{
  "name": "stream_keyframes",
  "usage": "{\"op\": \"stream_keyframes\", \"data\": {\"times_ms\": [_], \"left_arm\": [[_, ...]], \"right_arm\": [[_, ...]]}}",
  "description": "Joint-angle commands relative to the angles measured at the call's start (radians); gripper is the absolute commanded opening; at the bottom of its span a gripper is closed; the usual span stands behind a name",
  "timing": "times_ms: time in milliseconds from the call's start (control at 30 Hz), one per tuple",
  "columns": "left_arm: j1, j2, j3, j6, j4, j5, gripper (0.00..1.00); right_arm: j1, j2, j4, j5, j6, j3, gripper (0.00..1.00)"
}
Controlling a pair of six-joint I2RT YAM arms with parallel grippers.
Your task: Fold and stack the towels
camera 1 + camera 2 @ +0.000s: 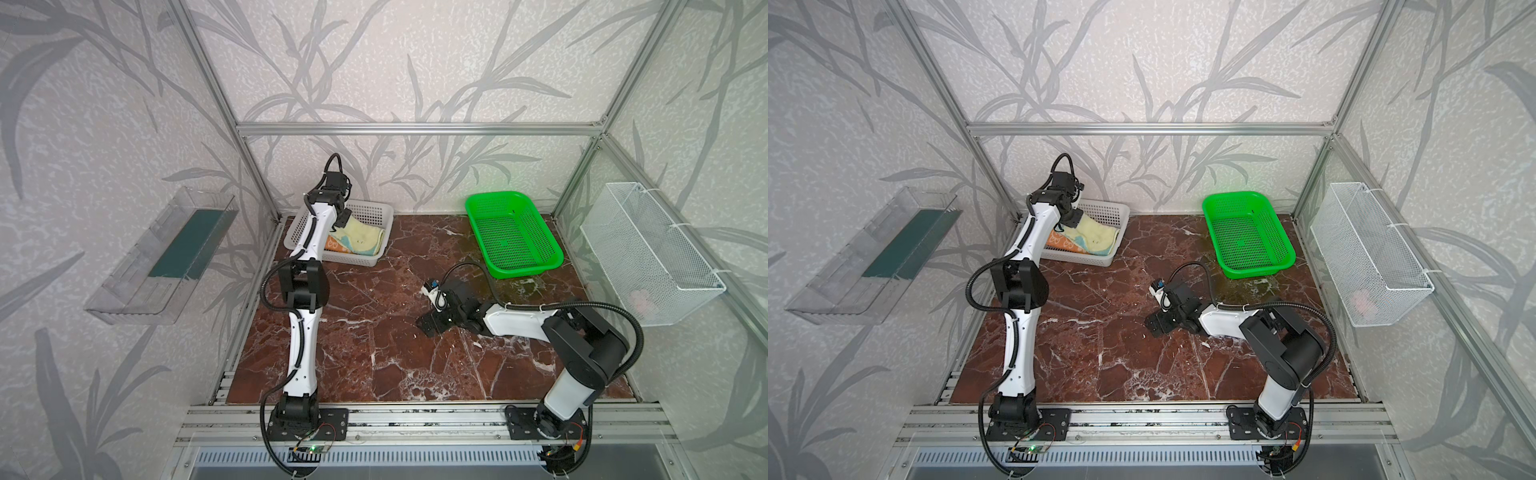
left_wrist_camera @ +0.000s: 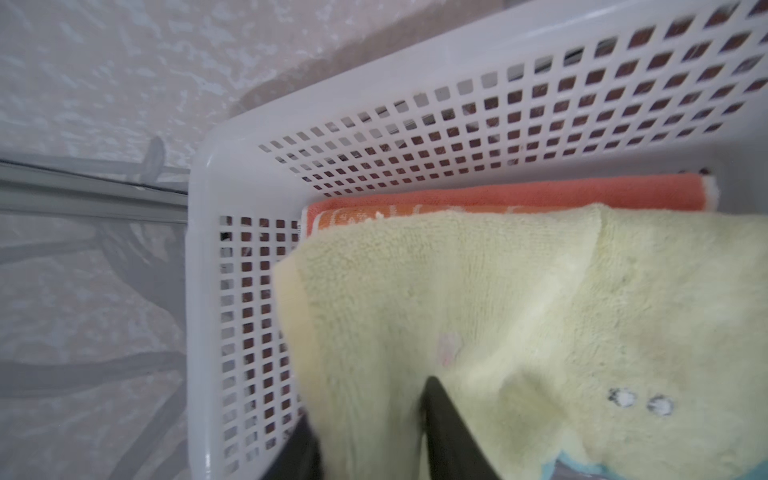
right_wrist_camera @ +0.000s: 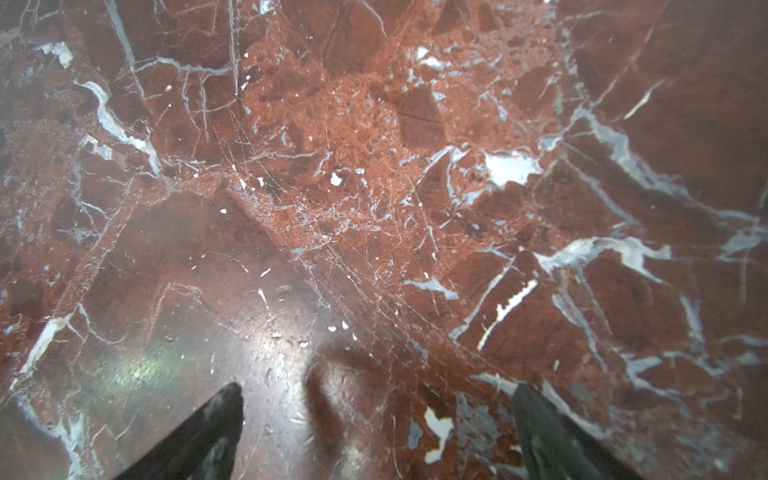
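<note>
Two arms on my screen, and I start with the near one. The right gripper [image 3: 376,388] hangs low over the red-brown marble tabletop [image 1: 374,332], about mid-table, jaws spread wide above bare stone.

Farther back on the left, the left gripper [image 2: 370,403] reaches down into the white perforated plastic basket [image 1: 374,208] in the far left corner. Its two dark fingers [image 2: 449,419] stand partly apart, and a fold of the pale yellow terry towel with light-blue edging [image 2: 478,299] runs between them. I cannot tell whether they pinch it or merely straddle it.

All three towels lie in that basket as a stack. The yellow one is on top, and the orange towel with cream rabbit faces [image 1: 335,244] peeks out beneath it. In the left wrist view a strip of the salmon-pink towel [image 2: 519,193] shows past the orange edge, close along the basket wall.

Off at the far right, the bright green plastic mesh basket [image 1: 511,241] sits on the marble, well apart from both grippers.
</note>
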Motion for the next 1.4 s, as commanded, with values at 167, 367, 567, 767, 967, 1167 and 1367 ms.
{"op": "stream_keyframes", "data": {"times_ms": [167,367,567,767,967,1167,1367], "left_arm": [[0.001,0.05,-0.019,0.033,0.021,-0.118,0.53],[0.0,0.017,-0.019,0.011,0.024,-0.156,0.93],[-0.005,-0.107,-0.126,-0.071,0.03,-0.079,0.99],[-0.032,-0.327,-0.413,-0.145,0.118,-0.022,0.99],[-0.087,-0.662,-0.905,-0.189,0.439,0.022,0.99],[-0.142,-0.921,-1.213,-0.271,0.566,0.025,0.99],[-0.182,-1.126,-1.442,-0.362,0.601,0.044,0.99]], "right_arm": [[0.019,0.019,-0.034,0.01,-0.012,0.026,0.99],[0.019,0.006,-0.043,0.001,-0.018,0.031,0.99],[0.019,-0.055,-0.057,0.078,-0.046,0.012,0.99],[0.017,-0.162,-0.142,0.241,-0.042,-0.019,0.99],[-0.016,-0.313,-0.225,0.35,-0.098,-0.06,0.99],[-0.138,-0.445,-0.285,0.303,-0.087,-0.108,0.99],[-0.233,-0.575,-0.339,0.323,-0.13,-0.152,0.99]]}}
